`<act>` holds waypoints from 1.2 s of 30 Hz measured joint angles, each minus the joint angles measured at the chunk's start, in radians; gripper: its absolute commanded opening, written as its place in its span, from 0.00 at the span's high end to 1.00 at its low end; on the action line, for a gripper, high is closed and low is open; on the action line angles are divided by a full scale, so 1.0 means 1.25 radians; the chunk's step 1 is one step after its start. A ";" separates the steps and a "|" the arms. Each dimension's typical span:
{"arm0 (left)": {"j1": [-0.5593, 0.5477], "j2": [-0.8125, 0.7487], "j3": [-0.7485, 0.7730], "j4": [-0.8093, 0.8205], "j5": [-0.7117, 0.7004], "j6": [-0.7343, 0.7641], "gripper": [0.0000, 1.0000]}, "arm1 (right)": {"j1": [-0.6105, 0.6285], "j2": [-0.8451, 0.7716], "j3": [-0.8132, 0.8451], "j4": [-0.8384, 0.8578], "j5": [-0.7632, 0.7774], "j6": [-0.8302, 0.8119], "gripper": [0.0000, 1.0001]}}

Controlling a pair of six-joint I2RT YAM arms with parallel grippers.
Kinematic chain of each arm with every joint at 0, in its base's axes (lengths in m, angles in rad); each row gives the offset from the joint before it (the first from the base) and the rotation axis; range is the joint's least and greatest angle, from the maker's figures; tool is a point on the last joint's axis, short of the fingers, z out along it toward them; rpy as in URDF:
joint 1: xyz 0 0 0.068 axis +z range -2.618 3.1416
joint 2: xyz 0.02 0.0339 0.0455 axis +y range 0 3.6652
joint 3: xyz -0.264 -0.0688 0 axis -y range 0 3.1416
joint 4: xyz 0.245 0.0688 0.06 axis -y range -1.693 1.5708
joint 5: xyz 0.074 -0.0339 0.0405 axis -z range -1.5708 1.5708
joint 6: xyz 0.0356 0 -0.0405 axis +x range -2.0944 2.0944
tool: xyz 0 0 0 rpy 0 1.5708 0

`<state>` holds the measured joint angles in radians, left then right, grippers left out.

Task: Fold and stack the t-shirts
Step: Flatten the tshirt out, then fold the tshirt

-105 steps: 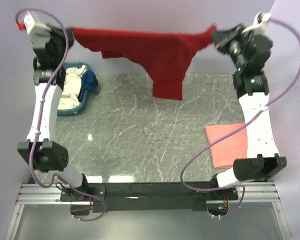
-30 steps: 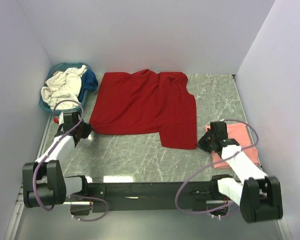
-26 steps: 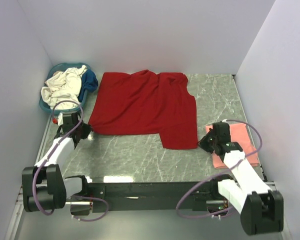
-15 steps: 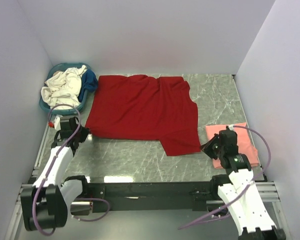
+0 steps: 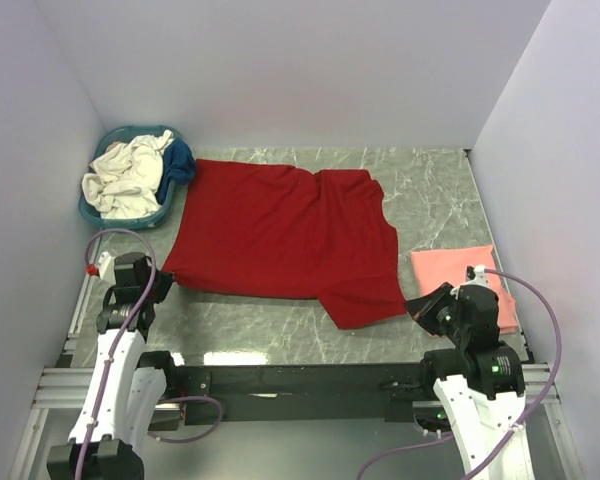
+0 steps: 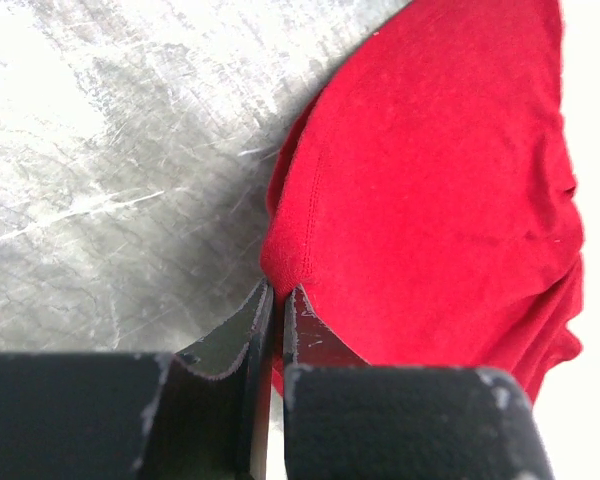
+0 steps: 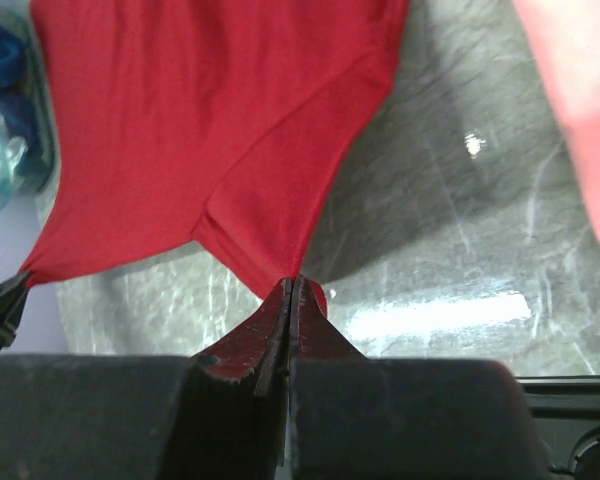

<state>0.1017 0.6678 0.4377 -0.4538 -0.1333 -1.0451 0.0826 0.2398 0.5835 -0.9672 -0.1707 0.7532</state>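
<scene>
The deep red t-shirt [image 5: 280, 235] lies spread across the middle of the table. My left gripper [image 5: 163, 280] is shut on its near left corner; the left wrist view shows the red shirt's [image 6: 430, 180] hem pinched between the tips of the left gripper [image 6: 278, 290]. My right gripper [image 5: 412, 308] is shut on the near right corner, and in the right wrist view the red shirt [image 7: 200, 120] runs taut into the right gripper [image 7: 291, 285]. A folded salmon pink t-shirt [image 5: 460, 278] lies at the right, beside the right gripper.
A teal basket [image 5: 120, 222] stands at the back left with a cream-white shirt [image 5: 128, 172] and a dark blue shirt [image 5: 182, 160] in it. White walls close in the left, back and right. The table's near edge runs just below both grippers.
Both grippers have drawn back towards the near edge, dragging the red shirt with them. Its near hem now lies closer to the front and the cloth looks flatter.
</scene>
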 measured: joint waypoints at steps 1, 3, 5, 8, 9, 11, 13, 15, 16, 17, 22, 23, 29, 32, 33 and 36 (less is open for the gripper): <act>0.000 -0.013 -0.002 -0.004 -0.001 -0.002 0.94 | 0.000 -0.004 0.001 -0.001 -0.006 -0.001 1.00; 0.000 -0.023 -0.003 -0.007 -0.001 -0.007 0.94 | 0.000 -0.008 -0.001 -0.001 -0.026 -0.003 1.00; 0.000 -0.016 -0.003 -0.006 -0.002 -0.010 0.94 | 0.000 -0.005 -0.011 0.008 -0.045 -0.003 1.00; 0.000 0.013 -0.003 -0.005 -0.003 -0.010 0.94 | 0.000 0.009 -0.044 0.029 -0.067 -0.005 1.00; 0.000 0.026 -0.003 -0.005 -0.003 -0.009 0.94 | 0.000 0.018 -0.056 0.034 -0.071 -0.006 1.00; 0.000 0.048 -0.003 -0.004 -0.003 -0.008 0.94 | 0.000 0.035 -0.072 0.042 -0.073 -0.006 1.00; 0.000 0.061 -0.003 0.002 -0.004 -0.007 0.94 | 0.000 0.054 -0.076 0.055 -0.074 -0.006 1.00; 0.000 0.076 -0.003 0.014 -0.004 -0.005 0.94 | 0.000 0.075 -0.075 0.076 -0.074 -0.008 1.00; 0.000 0.087 -0.003 0.022 -0.004 -0.004 0.92 | 0.000 0.090 -0.075 0.090 -0.073 -0.009 1.00; 0.000 0.102 0.001 0.026 -0.004 -0.003 0.91 | 0.000 0.111 -0.074 0.104 -0.070 -0.010 1.00; 0.000 0.217 0.048 0.053 0.000 0.007 0.84 | 0.000 0.259 -0.025 0.170 -0.045 -0.021 1.00; 0.000 0.248 0.067 0.056 0.001 0.009 0.84 | 0.000 0.299 -0.007 0.188 -0.040 -0.023 1.00; 0.000 0.428 0.189 0.087 0.005 0.024 0.83 | 0.000 0.490 0.092 0.307 -0.016 -0.030 1.00; 0.000 0.502 0.235 0.096 0.013 0.028 0.81 | 0.000 0.593 0.133 0.352 -0.008 -0.030 1.00; 0.000 0.521 0.247 0.098 0.016 0.028 0.81 | 0.000 0.627 0.148 0.367 -0.006 -0.030 1.00; 0.000 0.591 0.286 0.108 0.029 0.027 0.82 | 0.000 0.710 0.186 0.397 -0.003 -0.029 1.00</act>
<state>0.1013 1.4071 0.7948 -0.3183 -0.0967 -1.0115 0.0826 1.1267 0.8165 -0.4713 -0.1741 0.7166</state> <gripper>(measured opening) 0.185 0.007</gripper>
